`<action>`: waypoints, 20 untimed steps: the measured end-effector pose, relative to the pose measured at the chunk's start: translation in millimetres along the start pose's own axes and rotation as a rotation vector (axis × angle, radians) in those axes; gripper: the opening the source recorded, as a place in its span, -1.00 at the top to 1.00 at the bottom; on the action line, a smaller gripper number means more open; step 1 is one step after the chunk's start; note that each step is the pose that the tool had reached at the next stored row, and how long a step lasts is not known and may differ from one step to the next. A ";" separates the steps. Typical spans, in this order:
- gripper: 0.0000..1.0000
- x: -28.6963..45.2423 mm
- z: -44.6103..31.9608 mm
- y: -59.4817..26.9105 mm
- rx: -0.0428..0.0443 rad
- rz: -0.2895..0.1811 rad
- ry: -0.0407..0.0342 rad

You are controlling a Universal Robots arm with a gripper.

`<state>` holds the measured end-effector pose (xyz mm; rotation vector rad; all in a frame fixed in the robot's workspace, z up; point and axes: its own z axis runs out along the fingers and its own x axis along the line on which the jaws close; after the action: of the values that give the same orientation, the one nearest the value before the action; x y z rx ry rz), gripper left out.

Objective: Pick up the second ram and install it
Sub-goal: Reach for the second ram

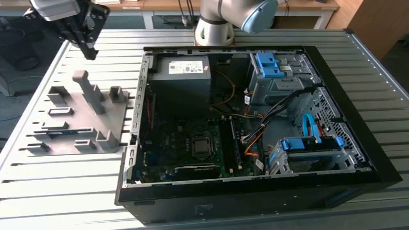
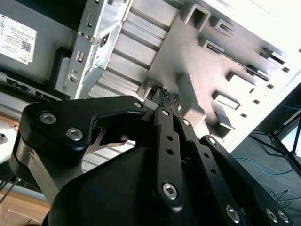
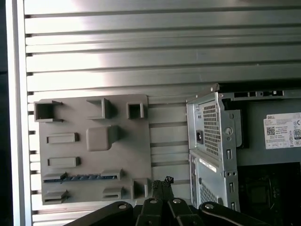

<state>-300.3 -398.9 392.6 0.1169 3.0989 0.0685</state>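
Note:
The second ram (image 3: 80,177) is a thin blue-green stick lying on edge in a slot of the grey fixture plate (image 3: 131,155), held by small blocks at both ends. In the exterior view the second ram (image 1: 61,127) sits in the near half of that plate (image 1: 118,120), left of the computer case. My gripper (image 1: 90,49) hangs high above the plate's far end, well apart from the stick. Both wrist views show the gripper (image 3: 162,181) (image 2: 165,95) with its black fingertips pressed together and nothing between them.
An open black computer case (image 1: 357,143) lies on the slatted metal table (image 1: 38,191) at the exterior view's right, motherboard (image 1: 191,143) and power supply (image 1: 182,72) exposed. A tall grey post (image 1: 89,91) rises from the fixture plate. The arm's base (image 1: 214,28) stands behind the case.

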 end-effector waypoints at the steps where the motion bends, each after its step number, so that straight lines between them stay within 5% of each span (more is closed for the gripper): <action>1: 0.80 3.4 -0.1 -0.3 0.0000 0.000 -0.0002; 20: 0.80 60.5 -1.2 -4.6 -0.0001 0.000 -0.0014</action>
<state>-361.0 -399.0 391.4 0.1169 3.0975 0.0685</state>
